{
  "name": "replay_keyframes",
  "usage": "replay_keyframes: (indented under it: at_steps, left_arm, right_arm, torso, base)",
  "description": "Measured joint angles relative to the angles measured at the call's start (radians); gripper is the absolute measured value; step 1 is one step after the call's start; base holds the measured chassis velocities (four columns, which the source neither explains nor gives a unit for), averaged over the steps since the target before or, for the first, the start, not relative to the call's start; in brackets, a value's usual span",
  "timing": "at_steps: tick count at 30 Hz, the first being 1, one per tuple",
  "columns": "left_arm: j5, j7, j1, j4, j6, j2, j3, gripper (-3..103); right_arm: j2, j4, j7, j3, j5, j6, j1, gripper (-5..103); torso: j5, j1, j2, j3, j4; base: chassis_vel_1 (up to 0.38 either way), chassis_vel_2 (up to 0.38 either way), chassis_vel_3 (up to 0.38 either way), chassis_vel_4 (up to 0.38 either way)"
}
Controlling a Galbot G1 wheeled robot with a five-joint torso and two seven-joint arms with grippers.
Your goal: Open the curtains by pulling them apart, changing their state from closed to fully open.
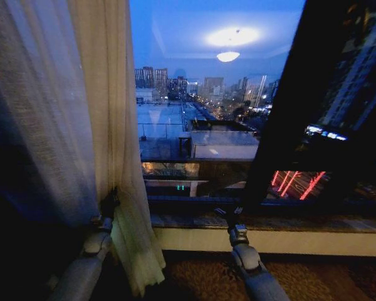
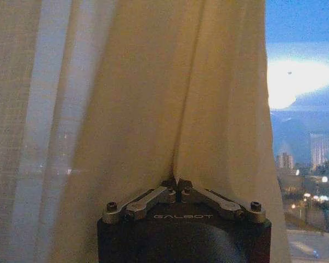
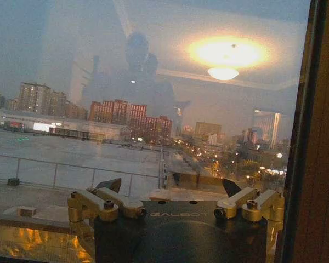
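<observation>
Sheer cream curtain [image 1: 81, 113] hangs nearest, filling the left side of the head view, gathered toward the window's left edge and reaching the floor. Behind it the window [image 1: 200, 106] shows a dusk city. Left gripper [image 2: 177, 183] is pinched closed on a fold of that curtain. Right gripper [image 3: 170, 189] stands apart near the sill [image 1: 313, 222], fingers spread, holding nothing.
</observation>
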Motion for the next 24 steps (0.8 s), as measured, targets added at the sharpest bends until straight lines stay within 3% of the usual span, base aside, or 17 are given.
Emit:
replay_keyframes:
  at_steps: [4, 13, 17, 24]
  left_arm:
    - [-0.001, 0.0, -0.001, 0.003, 0.0, 0.003, -0.001, 0]
    - [-0.006, -0.034, -0.032, 0.03, 0.008, 0.0, 0.002, 0]
    - [-0.018, -0.121, -0.096, 0.099, 0.027, 0.007, -0.003, 0]
    - [-0.052, -0.202, -0.194, 0.22, 0.03, 0.059, -0.015, 0]
  right_arm:
    - [-0.001, 0.0, 0.0, 0.001, 0.0, 0.0, 0.0, 100]
    - [0.0, 0.0, 0.0, 0.001, 0.0, 0.0, 0.0, 100]
    - [0.0, 0.0, 0.0, 0.0, 0.0, 0.0, 0.0, 100]
    - [0.0, 0.0, 0.0, 0.0, 0.0, 0.0, 0.0, 100]
  torso:
    - [0.0014, 0.0, 0.0, 0.0, -0.0007]
    - [-0.0002, 0.0, 0.0, 0.0, -0.0003]
    - [0.0002, 0.0, 0.0, 0.0, -0.0004]
    - [0.0006, 0.0, 0.0, 0.0, -0.0005]
  base:
    - [0.0, 0.0, 0.0, 0.0]
    - [-0.029, -0.033, 0.02, 0.013]
    - [0.0, 0.0, 0.0, 0.0]
    - [0.0, 0.0, 0.0, 0.0]
